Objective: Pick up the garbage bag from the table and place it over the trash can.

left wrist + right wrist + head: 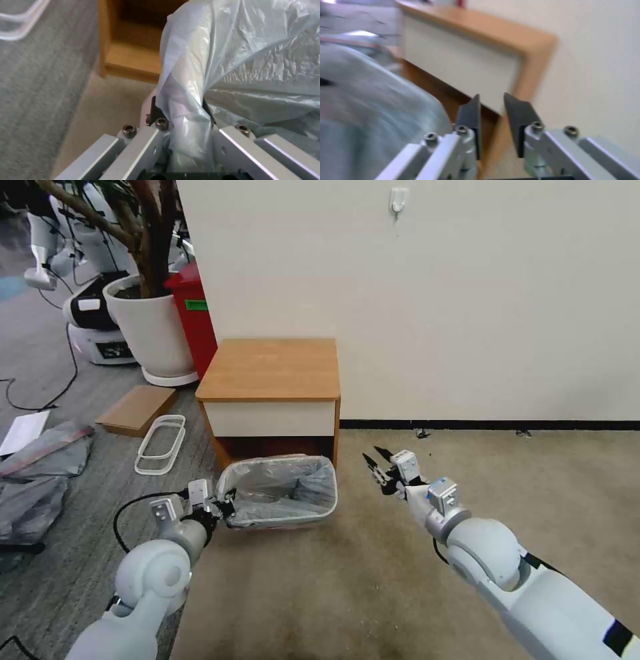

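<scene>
Far to my left, flat grey bags (40,473) lie crumpled on the grey carpet, with a white plant pot (152,330) and a red bin (195,317) standing behind them by the wall corner. Nearer in, a piece of cardboard (137,409) and two white plastic frames (161,443) rest on the floor. My left gripper (223,508) sits low at the left rim of the trash can (280,521), and its fingers (156,110) are clamped on a bunched fold of the garbage bag (283,487); from my left wrist I see the thin plastic (233,62) gathered between them and spreading out beyond. The bag lines the can, its edge folded over the rim on all the sides I can see, with a pinkish strip along the front. The can stands on the beige carpet just in front of the table (270,370), whose wooden top is bare and whose lower shelf shows behind the can. To the right of the can, clear of it, my right gripper (375,463) hangs in the air above the carpet, its dark fingers (471,117) spread a little apart with nothing between them. From my right wrist the table's white drawer front (453,62) lies ahead, with the bag (370,105) off to one side.
</scene>
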